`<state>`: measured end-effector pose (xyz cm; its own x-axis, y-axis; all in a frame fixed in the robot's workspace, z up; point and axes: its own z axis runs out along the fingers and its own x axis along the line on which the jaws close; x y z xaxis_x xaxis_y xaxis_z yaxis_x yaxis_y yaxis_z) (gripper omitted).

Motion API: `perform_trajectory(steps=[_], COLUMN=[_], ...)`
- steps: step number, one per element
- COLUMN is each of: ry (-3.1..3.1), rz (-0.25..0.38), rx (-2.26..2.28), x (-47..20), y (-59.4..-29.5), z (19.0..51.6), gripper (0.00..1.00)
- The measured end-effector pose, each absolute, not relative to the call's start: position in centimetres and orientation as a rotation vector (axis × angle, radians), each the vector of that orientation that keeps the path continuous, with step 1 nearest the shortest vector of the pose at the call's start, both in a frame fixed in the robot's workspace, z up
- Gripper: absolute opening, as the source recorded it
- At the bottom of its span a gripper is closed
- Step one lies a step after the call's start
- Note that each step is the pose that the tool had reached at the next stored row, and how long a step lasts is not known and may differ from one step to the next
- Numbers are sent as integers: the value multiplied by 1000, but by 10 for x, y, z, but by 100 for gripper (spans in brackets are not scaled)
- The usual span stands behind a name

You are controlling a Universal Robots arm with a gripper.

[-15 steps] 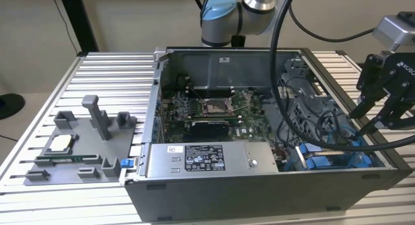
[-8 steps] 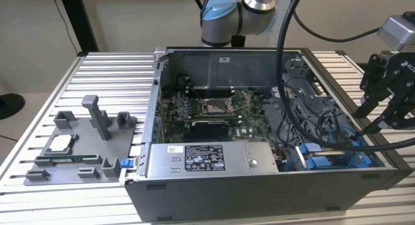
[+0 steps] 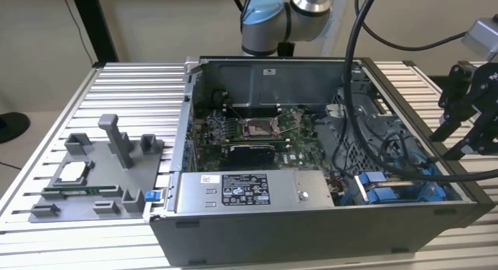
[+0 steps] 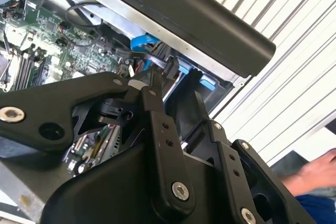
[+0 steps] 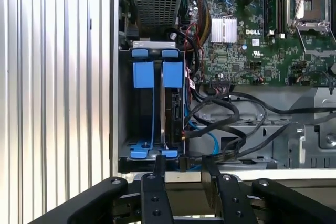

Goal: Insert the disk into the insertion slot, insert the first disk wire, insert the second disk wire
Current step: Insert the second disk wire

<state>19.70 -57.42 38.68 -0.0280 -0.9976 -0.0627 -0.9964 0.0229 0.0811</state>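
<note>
Gripper: jaws spread wide, nothing between them. It hangs by the rim of the case. Beyond the rim is the slot, with blue tabs at its far end. The disk stands edge-on inside the slot, on the side toward the black cables. Farther off: power-supply box, circuit board.

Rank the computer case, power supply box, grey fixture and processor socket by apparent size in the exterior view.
Largest: computer case.
Next: grey fixture and power supply box, too alike to rank.
Smallest: processor socket.
</note>
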Motion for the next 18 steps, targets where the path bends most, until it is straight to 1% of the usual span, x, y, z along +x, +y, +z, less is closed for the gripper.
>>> perform_trajectory(steps=[18], ry=[-2211], rz=[-156], rx=[2210], x=[198], y=[-574], z=[378], gripper=[100])
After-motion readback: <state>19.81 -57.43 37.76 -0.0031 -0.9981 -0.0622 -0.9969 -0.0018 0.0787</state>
